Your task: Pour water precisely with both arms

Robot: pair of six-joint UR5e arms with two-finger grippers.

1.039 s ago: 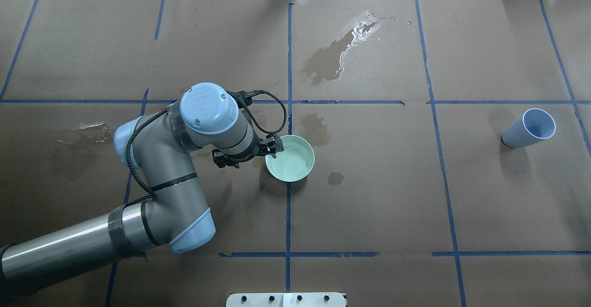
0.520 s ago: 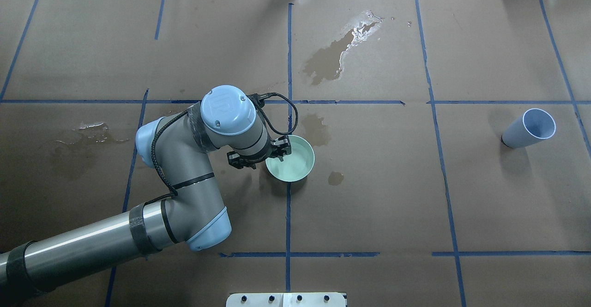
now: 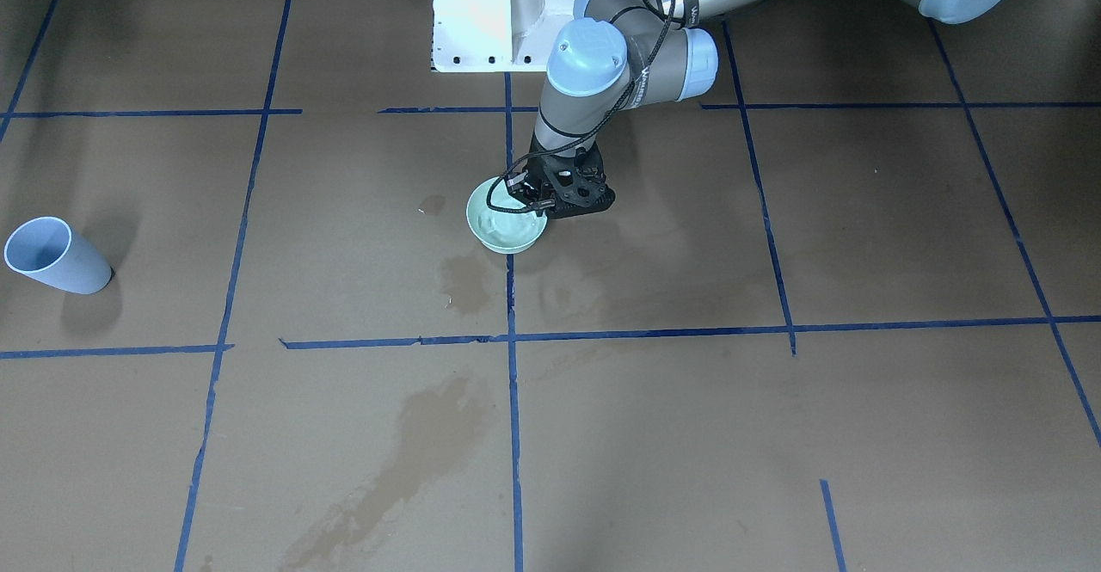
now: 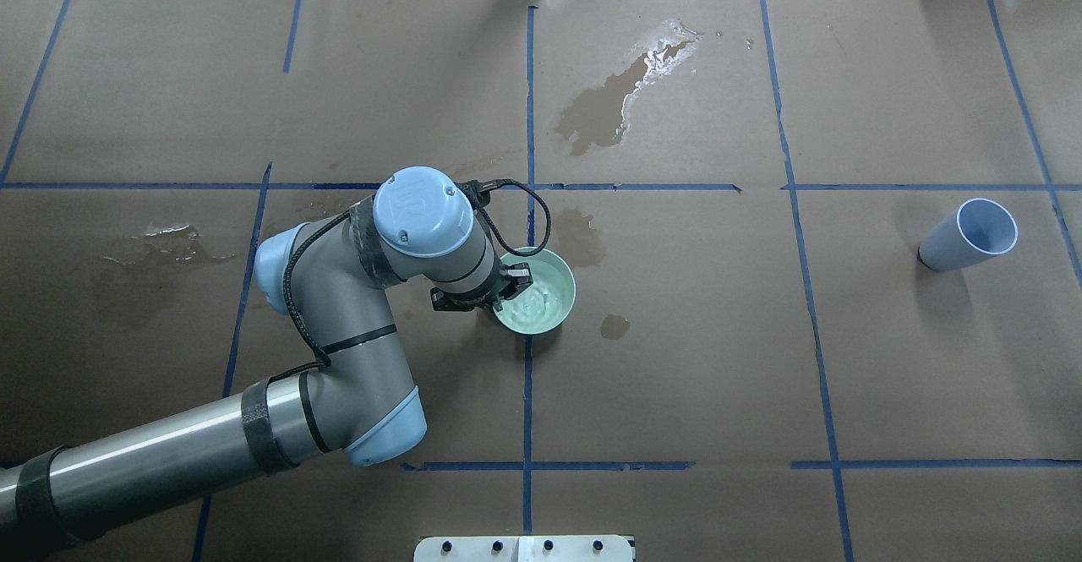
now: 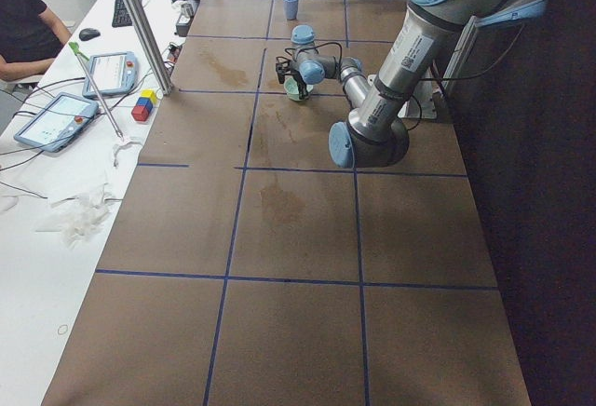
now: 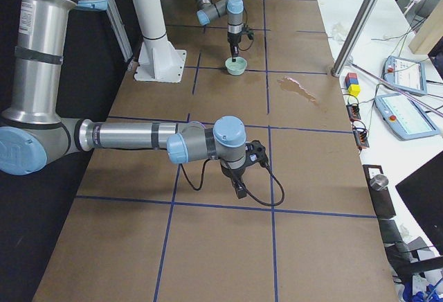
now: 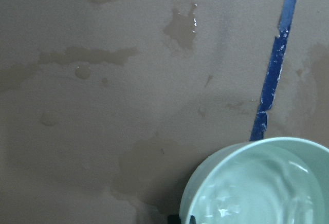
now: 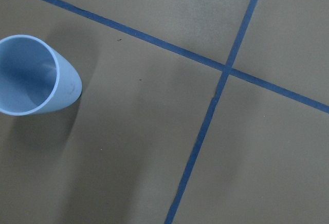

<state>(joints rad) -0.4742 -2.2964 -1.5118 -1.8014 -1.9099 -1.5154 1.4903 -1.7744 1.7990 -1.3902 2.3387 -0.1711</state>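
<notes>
Only my left wrist camera gets close enough to show the water (image 7: 257,193) rippling inside the pale green round bowl (image 7: 218,156) at the lower right of its frame, with one dark fingertip (image 7: 176,219) just outside the rim at the bottom edge. From overhead the same ripples read as faint rings, and my left hand (image 4: 512,281) sits at the bowl's left rim near the frame's centre. Whether its fingers are clamped on that rim or merely straddle it, I cannot tell. My right hand (image 6: 239,188) appears only in the right side view, well above the brown paper-covered tabletop (image 4: 676,376), and there too I cannot tell whether it is apart or together. Its wrist camera looks down on the light blue plastic cup (image 8: 36,75), standing upright at the frame's left. Overhead, that cup stands well apart from the bowl, near the right edge. Dark wet patches (image 4: 604,110) stain the paper beyond and beside the bowl, between blue tape lines (image 4: 528,122).
</notes>
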